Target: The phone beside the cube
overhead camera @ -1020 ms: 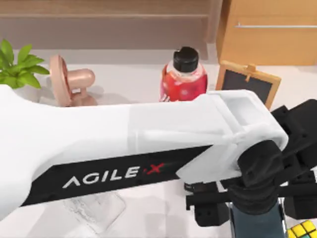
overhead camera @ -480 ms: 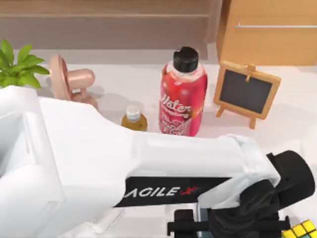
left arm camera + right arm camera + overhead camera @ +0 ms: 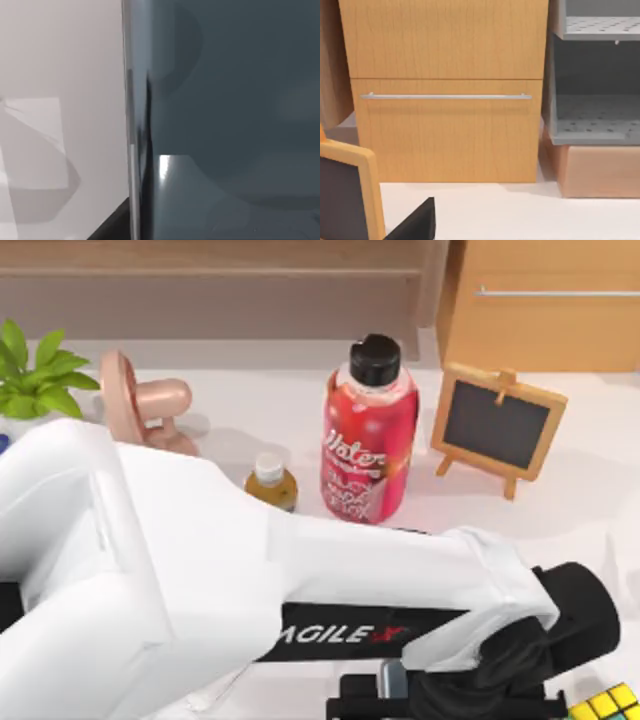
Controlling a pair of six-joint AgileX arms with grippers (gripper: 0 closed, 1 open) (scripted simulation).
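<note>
1. Setting: a rendered home-like room; I work at a pale table set before furniture.
2. Wooden cabinet with a slim metal drawer handle, standing just behind my table.
3. Grey perforated shelving beside that cabinet.
4. Domestic oddments on the tabletop: green potted plant, small easel chalkboard, red drink bottle, small amber bottle.

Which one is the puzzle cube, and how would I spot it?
Find the tall red bottle mid-table, then go to the table's near right corner, past the left arm. The cube sits there, the one thing checkered in yellow, green and orange with black lines.
</note>
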